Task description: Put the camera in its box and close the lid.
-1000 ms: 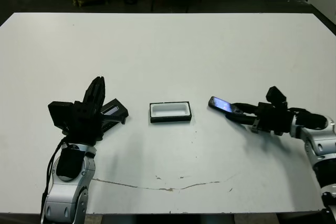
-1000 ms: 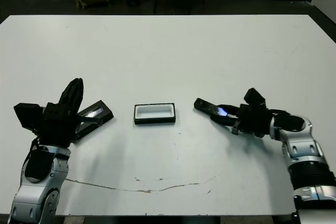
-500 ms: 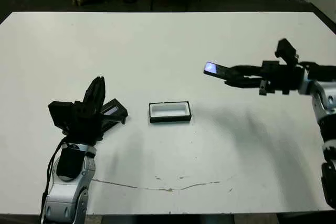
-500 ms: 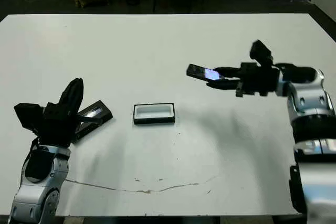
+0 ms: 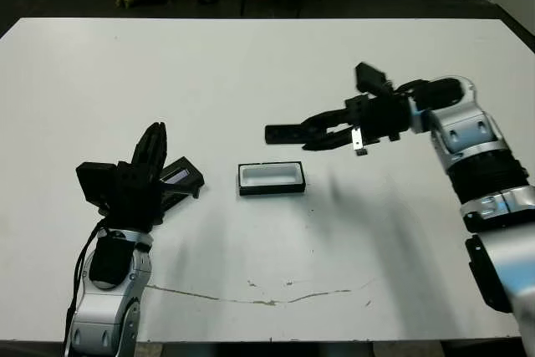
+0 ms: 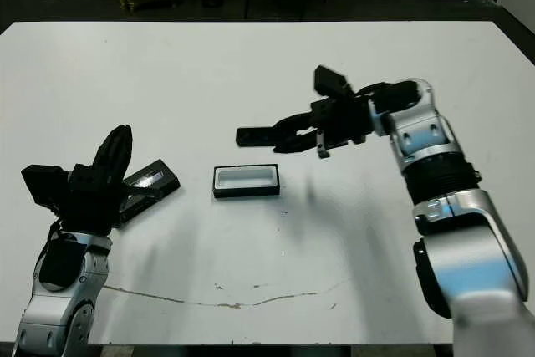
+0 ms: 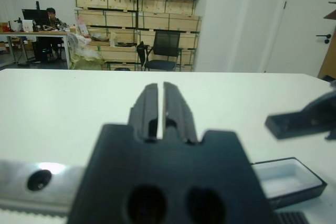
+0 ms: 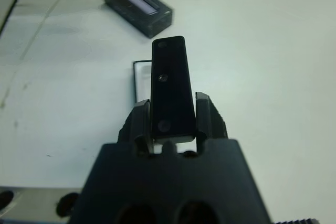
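Partly hidden behind the left gripper [image 5: 153,152], whose fingers are pressed together and raised, the lid [image 5: 180,178] lies on the table [image 5: 251,64] left of the open box [image 5: 271,178]. Meanwhile the right gripper [image 5: 322,131] reaches leftward from an outstretched arm, clamped on the camera [image 5: 286,133], which hangs in the air just beyond the box's far right corner.

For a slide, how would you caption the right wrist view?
Right gripper holds the camera above the open box, lid lying beyond.
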Tool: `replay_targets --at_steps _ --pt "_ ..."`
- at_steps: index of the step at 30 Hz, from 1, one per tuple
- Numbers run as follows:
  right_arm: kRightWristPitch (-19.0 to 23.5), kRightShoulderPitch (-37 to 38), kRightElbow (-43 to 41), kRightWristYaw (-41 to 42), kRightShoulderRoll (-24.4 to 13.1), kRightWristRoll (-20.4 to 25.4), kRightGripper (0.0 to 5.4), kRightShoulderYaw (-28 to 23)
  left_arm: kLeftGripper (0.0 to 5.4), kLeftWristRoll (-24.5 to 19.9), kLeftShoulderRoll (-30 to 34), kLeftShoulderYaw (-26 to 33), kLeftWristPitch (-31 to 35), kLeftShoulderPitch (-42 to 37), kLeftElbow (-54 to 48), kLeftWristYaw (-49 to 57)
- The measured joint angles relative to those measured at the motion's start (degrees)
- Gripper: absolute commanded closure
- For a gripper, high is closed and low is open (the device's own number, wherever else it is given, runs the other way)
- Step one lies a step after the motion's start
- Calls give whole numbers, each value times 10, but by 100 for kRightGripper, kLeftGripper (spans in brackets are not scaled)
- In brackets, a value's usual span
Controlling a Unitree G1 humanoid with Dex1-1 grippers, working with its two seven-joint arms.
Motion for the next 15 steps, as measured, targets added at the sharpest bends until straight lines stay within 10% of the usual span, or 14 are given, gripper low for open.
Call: replay_targets --at_steps 15 --pt "-1 11 -8 17 22 -36 480 48 540 -4 0 1 0 5 0 0"
